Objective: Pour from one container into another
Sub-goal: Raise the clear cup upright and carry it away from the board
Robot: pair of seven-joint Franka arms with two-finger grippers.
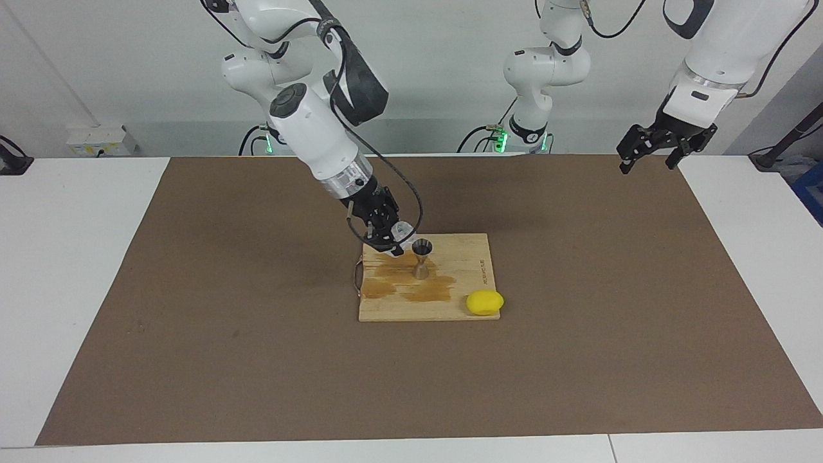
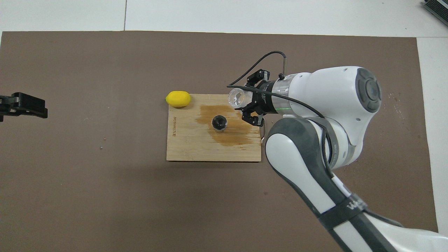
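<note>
Facing view: right gripper (image 1: 391,241) clenched on tilted glass cup (image 1: 402,231) over cutting board (image 1: 463,302), beside upright jigger (image 1: 421,257) standing on stained board; lemon (image 1: 485,302) at board's corner; left gripper (image 1: 649,146) spread wide, waiting.

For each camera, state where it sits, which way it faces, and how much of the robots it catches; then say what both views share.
Facing view: high across the table, looking at the robots; both arms show with their bases, the right gripper tilting the glass cup beside the jigger, the left gripper waiting raised.
Overhead view: above the robots' end, looking steeply down; the right arm and the left gripper's tip show.
Shared: the wooden board, its wet stain, the lemon.
</note>
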